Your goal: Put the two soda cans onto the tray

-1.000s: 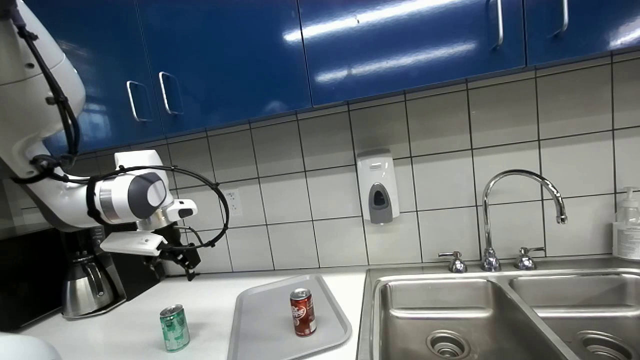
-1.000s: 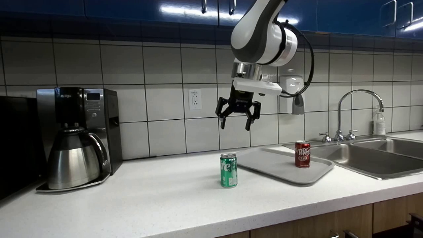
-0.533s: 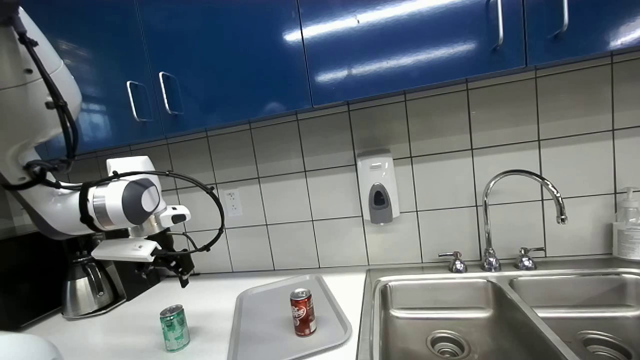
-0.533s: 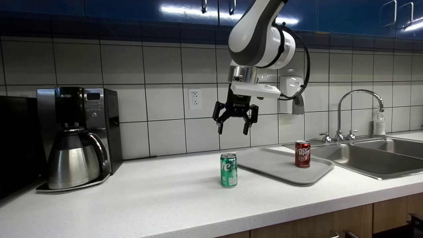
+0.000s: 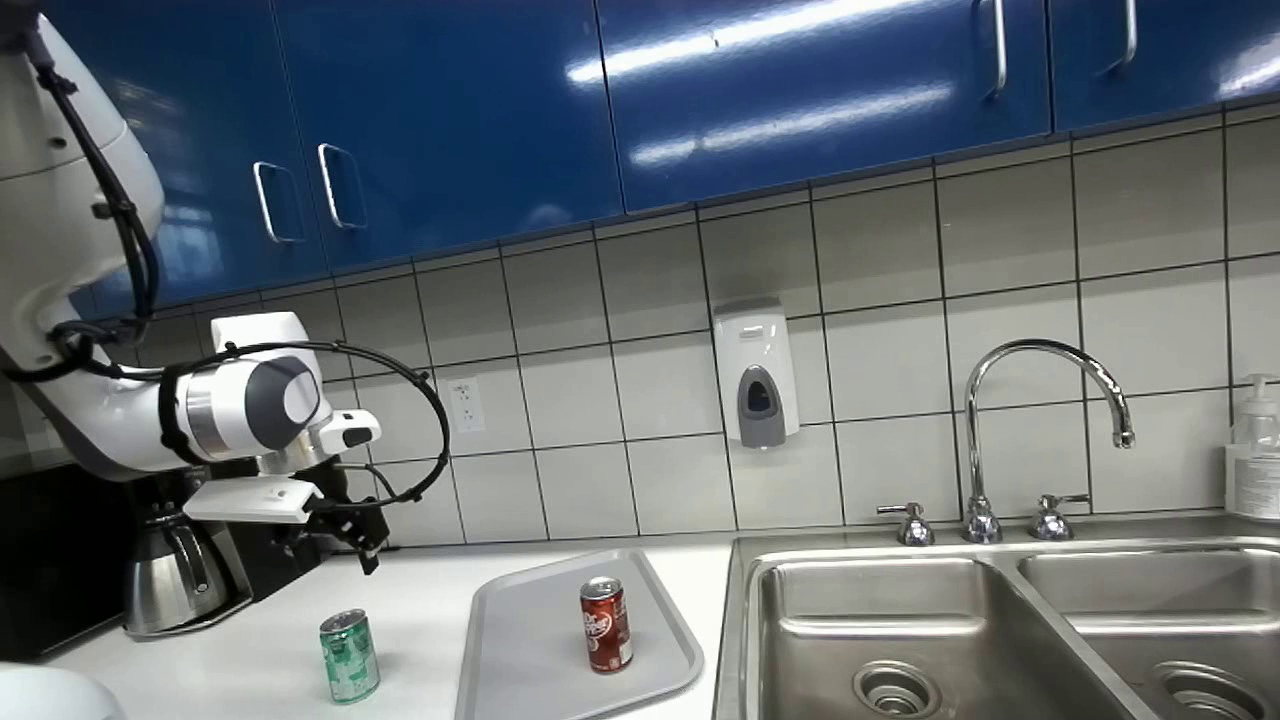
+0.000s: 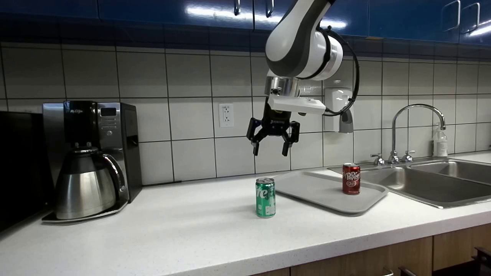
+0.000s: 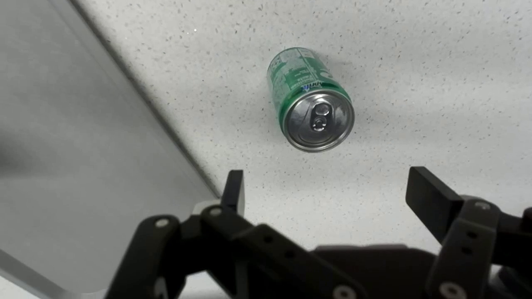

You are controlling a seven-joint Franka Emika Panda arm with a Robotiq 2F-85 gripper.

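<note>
Tray has the red can on it, right side of an exterior view; green can is on the counter, lower middle. Gripper sits lower than a second ago, jaws wide, empty, height's tough to judge.

In an exterior view: glossy blue wall cabinets run ten to two o'clock, white light streaks near twelve; pale tiled wall below; speckled white counter, six; wooden base cabinets, four.
</note>
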